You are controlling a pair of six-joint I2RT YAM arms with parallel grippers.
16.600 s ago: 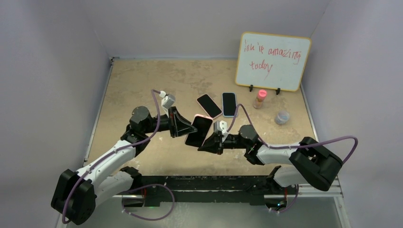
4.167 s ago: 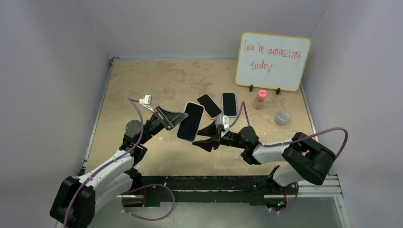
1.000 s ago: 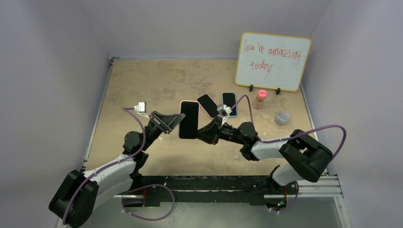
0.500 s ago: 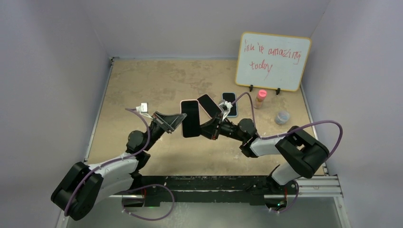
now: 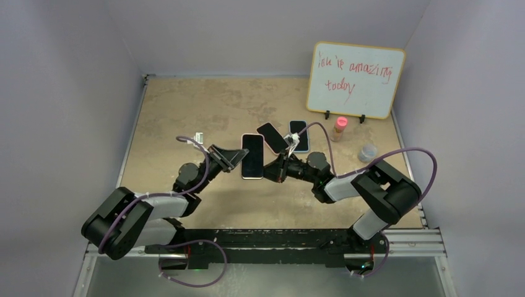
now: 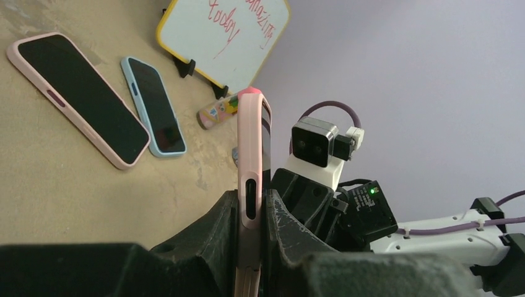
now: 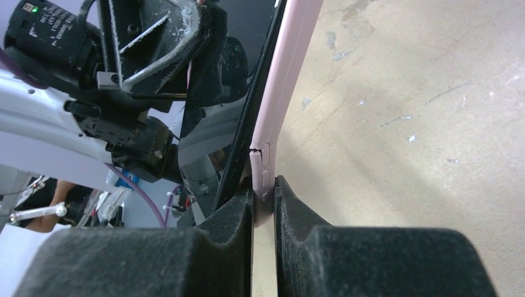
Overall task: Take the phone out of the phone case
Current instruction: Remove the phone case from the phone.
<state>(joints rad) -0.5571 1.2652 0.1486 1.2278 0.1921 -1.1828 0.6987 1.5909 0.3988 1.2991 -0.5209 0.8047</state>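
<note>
A phone in a pink phone case [image 5: 252, 156] is held up on edge above the table, between the two arms. My left gripper [image 5: 237, 158] is shut across it from the left; in the left wrist view the pink case edge [image 6: 250, 154] stands between the black fingers [image 6: 220, 232]. From the right, my right gripper [image 5: 269, 168] is shut on the case's rim [image 7: 282, 93] at the side buttons. There the phone's dark glass face [image 7: 244, 99] runs past the outside of the left finger [image 7: 232, 213], splayed away from the pink rim.
On the table behind lie another pink-cased phone [image 5: 272, 137] and a blue-cased phone [image 5: 299, 135]. A whiteboard [image 5: 355, 79] stands at the back right, with a small pink-lidded bottle [image 5: 338, 129] and a grey jar [image 5: 368, 152] in front of it.
Both arms have moved forward, the left one also lower, carrying the cased phone forward. The right gripper's fingers have opened and closed again on the pink rim.
</note>
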